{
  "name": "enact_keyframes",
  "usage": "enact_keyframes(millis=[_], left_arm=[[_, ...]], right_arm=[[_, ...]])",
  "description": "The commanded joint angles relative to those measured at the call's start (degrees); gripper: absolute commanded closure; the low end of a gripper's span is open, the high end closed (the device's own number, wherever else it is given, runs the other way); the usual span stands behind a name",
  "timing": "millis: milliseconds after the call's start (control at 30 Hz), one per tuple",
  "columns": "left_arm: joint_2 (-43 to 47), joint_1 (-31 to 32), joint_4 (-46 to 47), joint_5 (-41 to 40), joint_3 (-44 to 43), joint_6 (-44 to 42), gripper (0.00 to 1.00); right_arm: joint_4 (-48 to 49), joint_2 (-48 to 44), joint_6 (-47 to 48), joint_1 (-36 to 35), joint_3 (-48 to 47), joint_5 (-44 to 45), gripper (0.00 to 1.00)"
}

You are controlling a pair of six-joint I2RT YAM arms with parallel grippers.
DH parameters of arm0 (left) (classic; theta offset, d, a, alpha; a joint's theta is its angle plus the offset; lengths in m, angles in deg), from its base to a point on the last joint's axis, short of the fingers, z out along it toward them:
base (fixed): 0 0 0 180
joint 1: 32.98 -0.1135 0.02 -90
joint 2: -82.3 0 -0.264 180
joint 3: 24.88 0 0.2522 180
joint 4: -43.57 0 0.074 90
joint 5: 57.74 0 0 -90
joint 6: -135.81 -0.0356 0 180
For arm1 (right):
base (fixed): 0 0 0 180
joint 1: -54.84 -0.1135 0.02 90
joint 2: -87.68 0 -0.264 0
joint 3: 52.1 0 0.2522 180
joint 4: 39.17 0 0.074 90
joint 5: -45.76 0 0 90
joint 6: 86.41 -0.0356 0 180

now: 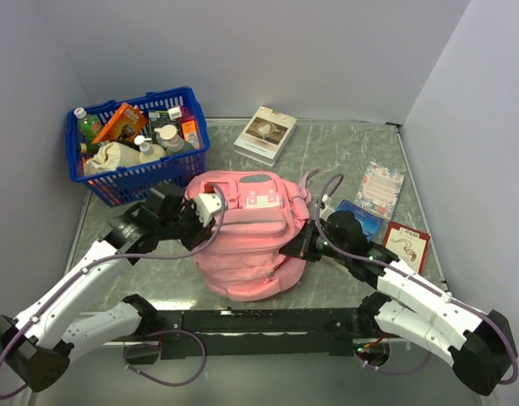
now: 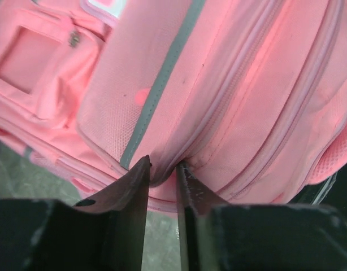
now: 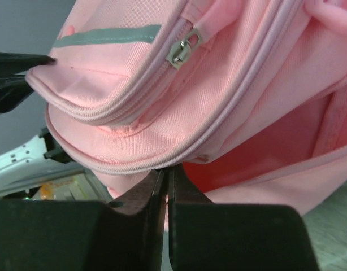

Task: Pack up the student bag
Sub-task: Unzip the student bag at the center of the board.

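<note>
Your bag [image 1: 247, 254] lay slumped just right of the basket [image 1: 145, 179]. Your right gripper [image 3: 165, 171] was clenched on an edge seam, on the side away from the basket. Your left gripper [image 2: 163, 165], basket-side, straddled a fold with jaws narrowly apart; whether it gripped, I cannot tell.

Pink student bag [image 1: 251, 245] sits mid-table [image 1: 327, 152], front pockets up. Left gripper [image 1: 210, 203] is at its upper left edge, and right gripper [image 1: 295, 247] is tucked against its right side. Blue basket [image 1: 141, 179], crammed with bottles and packets, stands far left. A book [image 1: 265, 134] lies behind the bag, a floral card [image 1: 379, 188] off right.
</note>
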Motion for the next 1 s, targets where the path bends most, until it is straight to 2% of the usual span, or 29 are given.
enact_keyframes(millis=[0, 33, 200, 267, 400, 567, 700, 800, 967], left_arm=[[0.9, -0.3, 5.6, 4.8, -10.2, 2.8, 0.68], [1.2, 0.4, 5.0, 8.6, -11.5, 3.4, 0.65], [2.6, 2.7, 3.7, 12.6, -12.1, 6.6, 0.59], [2.8, 3.0, 4.0, 12.6, -11.1, 7.4, 0.59], [4.7, 4.9, 3.7, 14.2, -5.5, 10.2, 0.68], [5.9, 7.7, 5.4, 15.0, -0.3, 12.3, 0.73], [6.3, 9.4, 5.9, 18.2, 1.4, 13.6, 0.73], [6.1, 9.7, 6.1, 17.2, 1.5, 13.9, 0.71], [5.7, 10.4, 5.4, 17.1, 2.4, 12.8, 0.65]], right_arm=[[12.4, 4.3, -2.2, -1.6, -8.2, -2.0, 0.99], [12.4, 5.5, -1.5, -1.8, -9.7, -2.2, 1.0], [15.0, 13.3, -0.5, -3.6, -15.6, -3.5, 1.0], [16.0, 16.1, -1.3, -4.4, -16.5, -3.5, 1.0], [18.9, 18.6, -3.3, -5.6, -18.7, -1.6, 1.0], [17.7, 21.1, -3.1, -7.0, -23.3, 3.0, 1.0], [18.2, 24.0, -1.9, -6.9, -25.8, 5.4, 1.0], [19.0, 26.6, -1.2, -6.8, -27.5, 5.3, 1.0], [18.2, 26.7, -0.1, -6.8, -28.4, 7.5, 1.0]])
